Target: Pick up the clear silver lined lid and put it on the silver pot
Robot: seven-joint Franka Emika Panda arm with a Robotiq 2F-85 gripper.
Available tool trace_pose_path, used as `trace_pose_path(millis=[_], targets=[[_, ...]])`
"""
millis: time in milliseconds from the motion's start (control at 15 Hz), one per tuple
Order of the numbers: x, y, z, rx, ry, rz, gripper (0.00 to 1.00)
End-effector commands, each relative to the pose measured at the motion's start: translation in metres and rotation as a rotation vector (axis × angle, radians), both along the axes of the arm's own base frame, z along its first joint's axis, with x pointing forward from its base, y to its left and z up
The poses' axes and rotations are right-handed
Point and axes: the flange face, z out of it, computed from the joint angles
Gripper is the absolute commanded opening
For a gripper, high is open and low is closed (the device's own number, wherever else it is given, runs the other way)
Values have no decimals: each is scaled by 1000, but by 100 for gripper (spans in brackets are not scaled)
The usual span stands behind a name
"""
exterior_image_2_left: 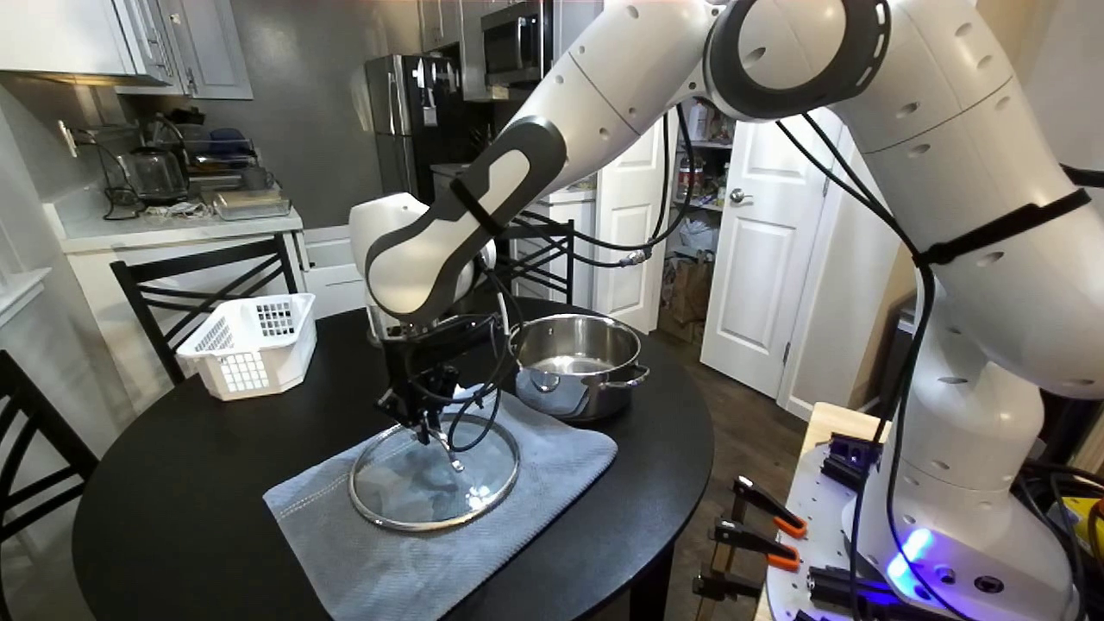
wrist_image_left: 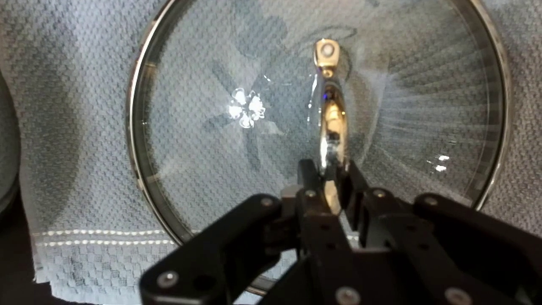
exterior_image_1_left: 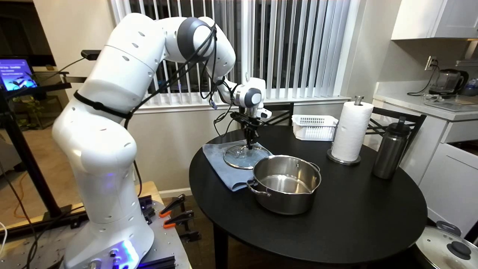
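The clear glass lid [exterior_image_1_left: 237, 160] with its silver rim lies over the blue-grey cloth in both exterior views [exterior_image_2_left: 401, 496]. It fills much of the wrist view [wrist_image_left: 203, 140], with its arched silver handle [wrist_image_left: 332, 114] up the middle. My gripper [wrist_image_left: 328, 173] has its fingers on both sides of the handle, closed against it. It points down over the lid in both exterior views [exterior_image_1_left: 249, 146] [exterior_image_2_left: 424, 431]. The lid touches the cloth. The silver pot [exterior_image_1_left: 285, 201] stands uncovered beside the lid, and it also shows in an exterior view [exterior_image_2_left: 561, 401].
The cloth [exterior_image_1_left: 224, 177] lies on the round black table [exterior_image_1_left: 358, 224]. A white basket [exterior_image_1_left: 313, 129], a paper towel roll [exterior_image_1_left: 353, 130] and a dark metal canister [exterior_image_1_left: 390, 153] stand on the table. Cables [exterior_image_2_left: 492, 423] hang beside the gripper.
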Motion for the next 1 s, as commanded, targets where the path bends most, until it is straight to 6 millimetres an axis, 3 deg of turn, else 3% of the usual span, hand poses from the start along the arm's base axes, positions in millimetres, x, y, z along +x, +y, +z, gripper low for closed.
trace_pose_path(millis=[0, 133, 533, 800, 933], targets=[[-5, -8, 15, 32, -24, 9, 4], [-11, -8, 26, 29, -46, 8, 4], [-46, -28, 106, 58, -192, -28, 4], [-68, -62, 164, 67, -239, -64, 4], [-76, -87, 184, 84, -262, -103, 4]])
